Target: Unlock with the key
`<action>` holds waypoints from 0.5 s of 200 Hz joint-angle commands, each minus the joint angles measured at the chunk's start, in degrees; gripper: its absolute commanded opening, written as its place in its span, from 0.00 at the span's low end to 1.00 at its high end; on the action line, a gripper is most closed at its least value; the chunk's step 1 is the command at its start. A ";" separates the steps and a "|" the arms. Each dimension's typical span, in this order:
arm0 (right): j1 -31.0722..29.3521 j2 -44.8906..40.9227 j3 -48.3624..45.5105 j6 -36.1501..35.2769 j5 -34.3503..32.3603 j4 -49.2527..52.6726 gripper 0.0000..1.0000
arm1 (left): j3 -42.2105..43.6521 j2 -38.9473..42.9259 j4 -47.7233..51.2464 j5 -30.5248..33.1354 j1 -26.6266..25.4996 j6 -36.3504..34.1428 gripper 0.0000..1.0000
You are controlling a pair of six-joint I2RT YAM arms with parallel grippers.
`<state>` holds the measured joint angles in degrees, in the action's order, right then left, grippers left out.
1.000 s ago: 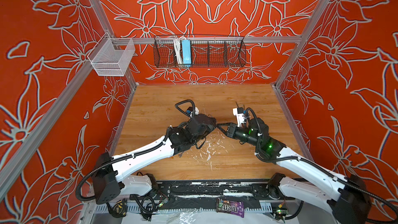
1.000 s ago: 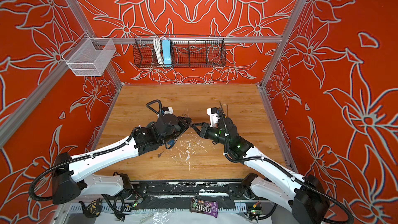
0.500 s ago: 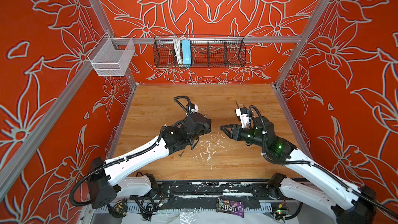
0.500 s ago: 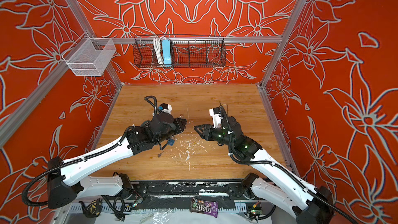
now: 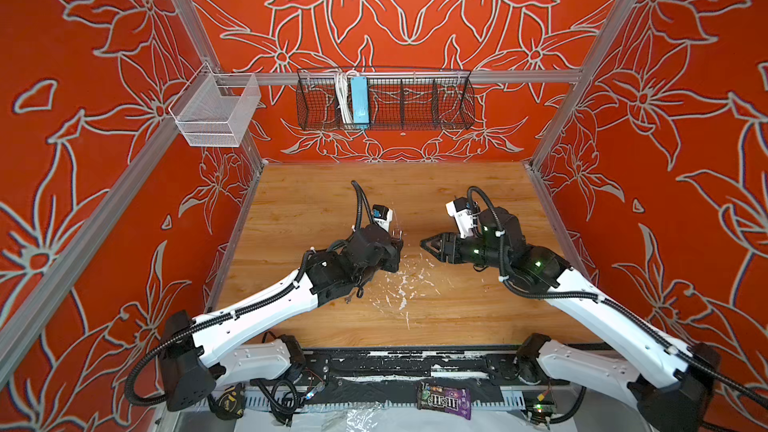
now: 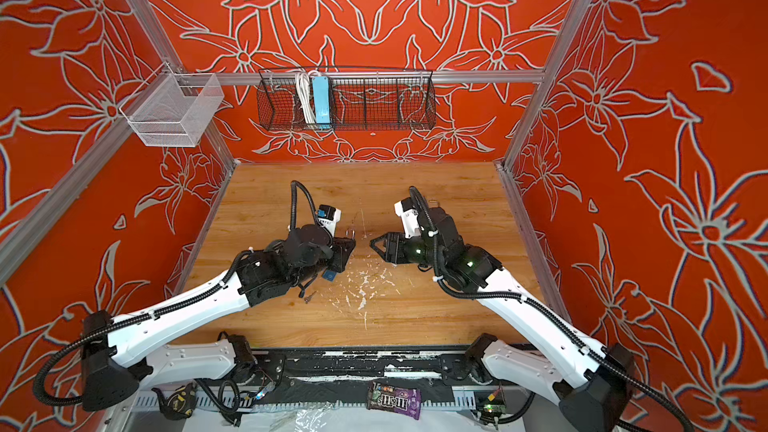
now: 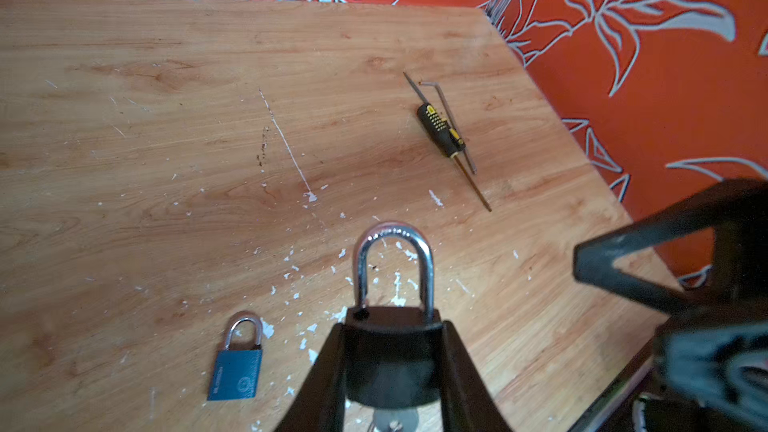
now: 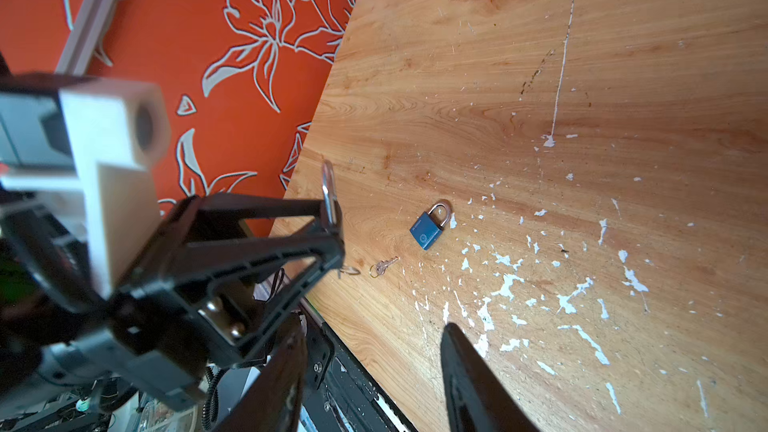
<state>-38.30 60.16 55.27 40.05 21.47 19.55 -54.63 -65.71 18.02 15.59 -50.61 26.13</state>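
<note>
table point(image 5: 311, 201): wood, speckled with white paint flakes, orange floral walls around.
left gripper point(image 7: 390, 328): clenched on the black padlock point(image 7: 390, 363), shackle pointing away from the wrist.
inserted key point(image 7: 390, 423): silver head under the held lock's base, mostly hidden.
right gripper point(image 8: 374, 388): released, nothing between its fingers; near the left gripper, not touching.
blue padlock point(image 8: 430, 228): flat on the table, loose key point(image 8: 385, 264) just beside it.
screwdriver point(image 7: 442, 130): lying alongside a hex key point(image 7: 449, 118).

Both top views look steeply down on the table point(image 5: 415, 189); wrist cameras view it obliquely from well above.
</note>
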 commanded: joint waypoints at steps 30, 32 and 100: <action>0.34 7.71 7.32 -3.18 1.43 2.30 0.58 | 4.87 2.90 -6.15 1.01 0.25 -9.61 0.00; 0.34 8.09 7.62 -3.22 1.54 2.32 0.58 | 4.88 2.99 -6.15 1.01 0.25 -9.67 0.00; 0.51 20.70 17.18 -7.27 3.78 5.15 0.60 | 6.05 2.68 -7.07 2.55 0.26 -12.24 0.00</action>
<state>-38.20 77.78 68.58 35.97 23.99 21.87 -48.95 -64.10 13.82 16.43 -50.61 15.75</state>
